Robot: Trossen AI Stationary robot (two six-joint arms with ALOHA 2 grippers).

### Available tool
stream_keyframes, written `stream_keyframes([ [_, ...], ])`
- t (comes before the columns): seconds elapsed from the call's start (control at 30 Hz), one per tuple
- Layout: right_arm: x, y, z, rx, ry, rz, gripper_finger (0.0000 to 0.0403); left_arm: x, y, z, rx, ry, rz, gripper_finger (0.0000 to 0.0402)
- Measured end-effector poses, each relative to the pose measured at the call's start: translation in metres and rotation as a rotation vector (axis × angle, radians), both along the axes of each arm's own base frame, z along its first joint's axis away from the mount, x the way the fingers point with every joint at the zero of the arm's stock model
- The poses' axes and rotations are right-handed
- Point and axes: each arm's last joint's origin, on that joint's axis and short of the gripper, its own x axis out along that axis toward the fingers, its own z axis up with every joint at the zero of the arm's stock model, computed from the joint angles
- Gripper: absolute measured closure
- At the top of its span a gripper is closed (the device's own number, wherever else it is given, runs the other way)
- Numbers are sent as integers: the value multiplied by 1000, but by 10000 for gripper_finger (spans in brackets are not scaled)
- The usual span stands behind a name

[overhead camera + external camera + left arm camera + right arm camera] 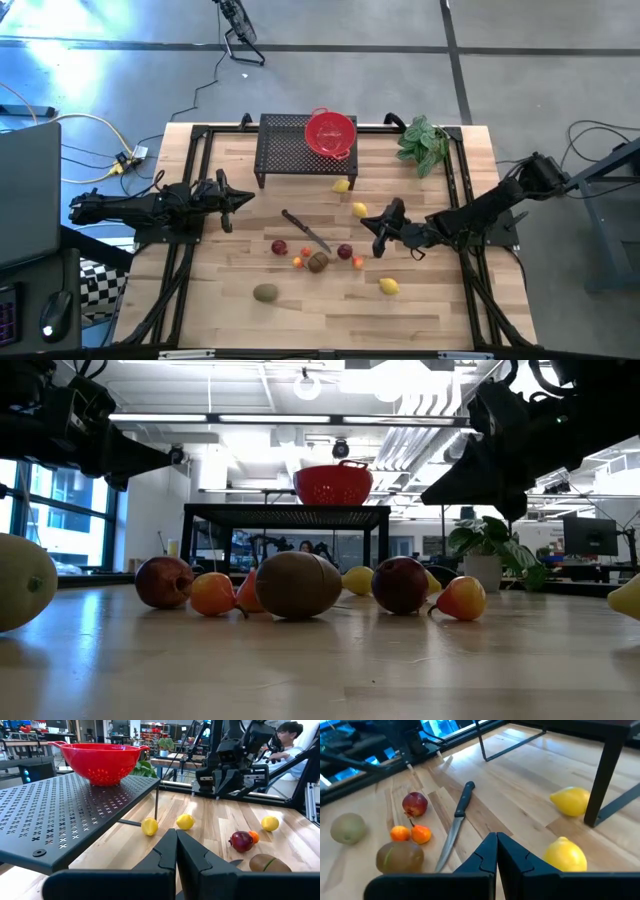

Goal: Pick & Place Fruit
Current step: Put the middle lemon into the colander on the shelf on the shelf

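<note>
Fruit scattered loose on the pale wooden table (230, 300), all in front of the black perforated metal rack (290, 150): counted from above, three yellow lemons, two dark red round pieces, two brown-green kiwis, three tiny orange ones. One lemon (342, 185) just at the rack's front edge, a second lemon (359, 209) a little farther out, the third lemon (389, 286) well away toward the table's near edge. Dark red pieces (279, 247) and (345, 251) on either side of the slim knife (305, 231), with a fuzzy oval kiwi (318, 262) between them and the other kiwi (265, 293) apart, farthest from the rack. Orange ones (298, 262) near the middle kiwi.

Red plastic colander (330, 132), round and holed, on top of the rack; green leafy bunch (424, 143) beside the rack.

Left pincer (243, 198) off the rack's left front corner, fingers pressed together, holding nothing. Right pincer (378, 243) farther from the rack than the second lemon, also fully closed and empty.

Only in the left wrist view: the rack's cross-shaped punch pattern and a seated person (287, 745) behind the table. Only in the right wrist view: the knife's dark handle (463, 797) and plain blade close up.
</note>
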Motion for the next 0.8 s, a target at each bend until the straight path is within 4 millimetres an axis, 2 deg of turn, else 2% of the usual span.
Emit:
stream_keyframes([
  [0.23, 1, 0, 2, -19, -10, 14, 401, 0, 0, 0, 0, 0, 0, 402],
  [0.37, 1, -1, 7, -45, -62, -64, 401, 0, 0, 0, -3, -1, 0, 402],
  [0.57, 6, 1, 22, -138, -151, 11, 401, 0, 0, 1, -3, -11, -2, 402],
  [0.7, 14, 4, 30, -140, -142, 27, 401, 0, 0, 1, -3, -16, -2, 402],
  [0.8, 25, 9, 45, -153, -98, 42, 401, 0, 0, 2, -4, -19, -2, 402],
])
